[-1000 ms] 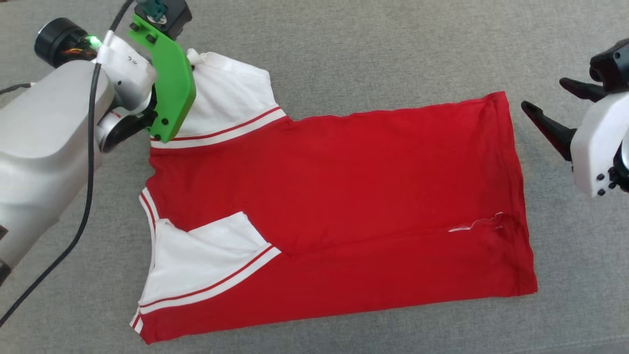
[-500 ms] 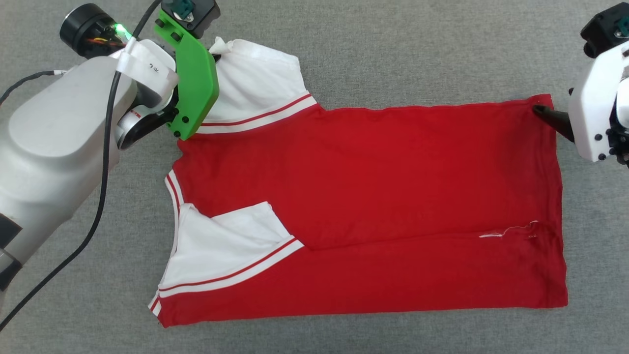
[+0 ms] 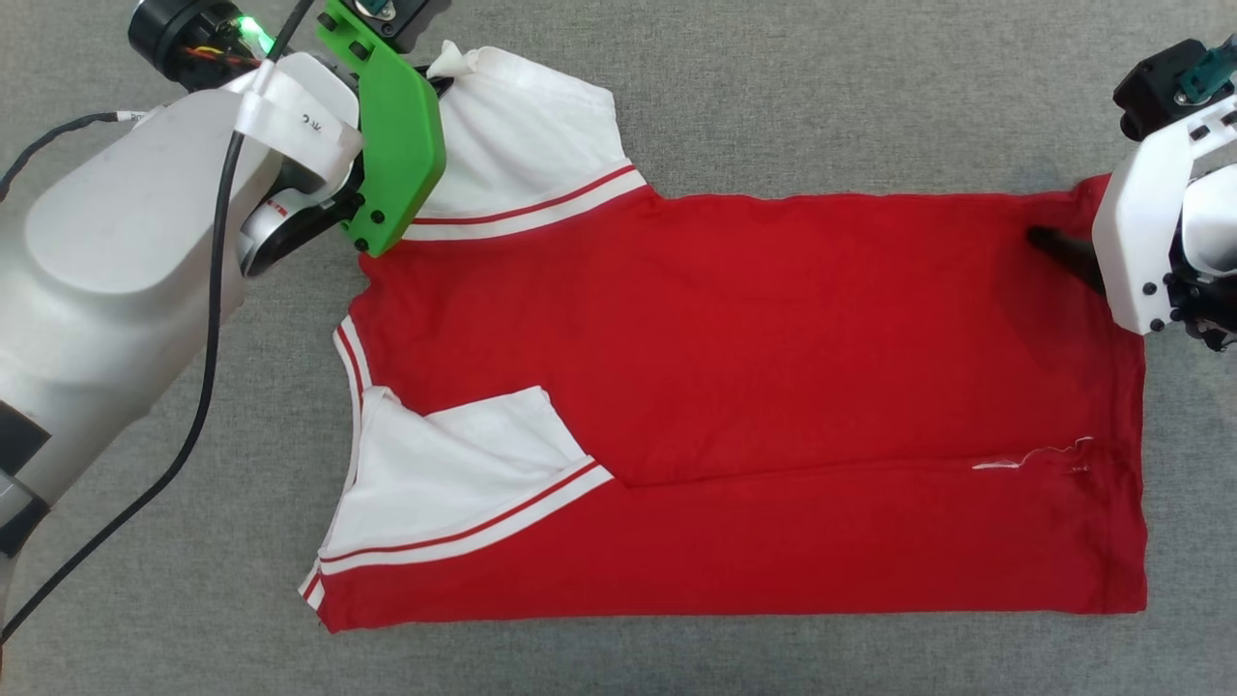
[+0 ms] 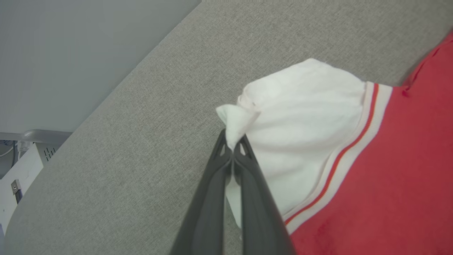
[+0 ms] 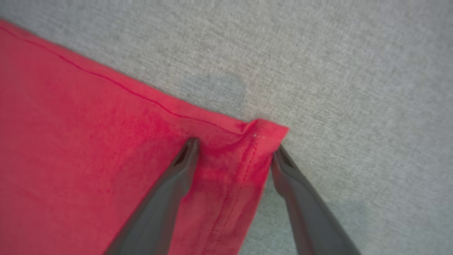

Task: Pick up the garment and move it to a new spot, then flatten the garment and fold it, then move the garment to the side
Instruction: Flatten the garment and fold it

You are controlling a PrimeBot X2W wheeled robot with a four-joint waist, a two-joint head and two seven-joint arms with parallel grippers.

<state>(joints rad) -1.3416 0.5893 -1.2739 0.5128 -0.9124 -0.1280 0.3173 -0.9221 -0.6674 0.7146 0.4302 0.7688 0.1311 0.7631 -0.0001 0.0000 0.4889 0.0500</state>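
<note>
Garment (image 3: 754,387) lay flat on grey surface (image 3: 773,97), narrow bare strip along its near edge, wider room beyond; long axis left-right, neck left, hem right. Left gripper (image 4: 231,141) pinched far sleeve tip; right gripper (image 5: 236,145), spread, straddled far hem corner.

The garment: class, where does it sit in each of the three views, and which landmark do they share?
Head view: the garment spreads across the middle.
Left wrist view: at the right, its white sleeve pinched by the left gripper.
Right wrist view: at the left, its hem corner between the fingers of the open right gripper.
Shared landmark: the grey fabric surface.
</note>
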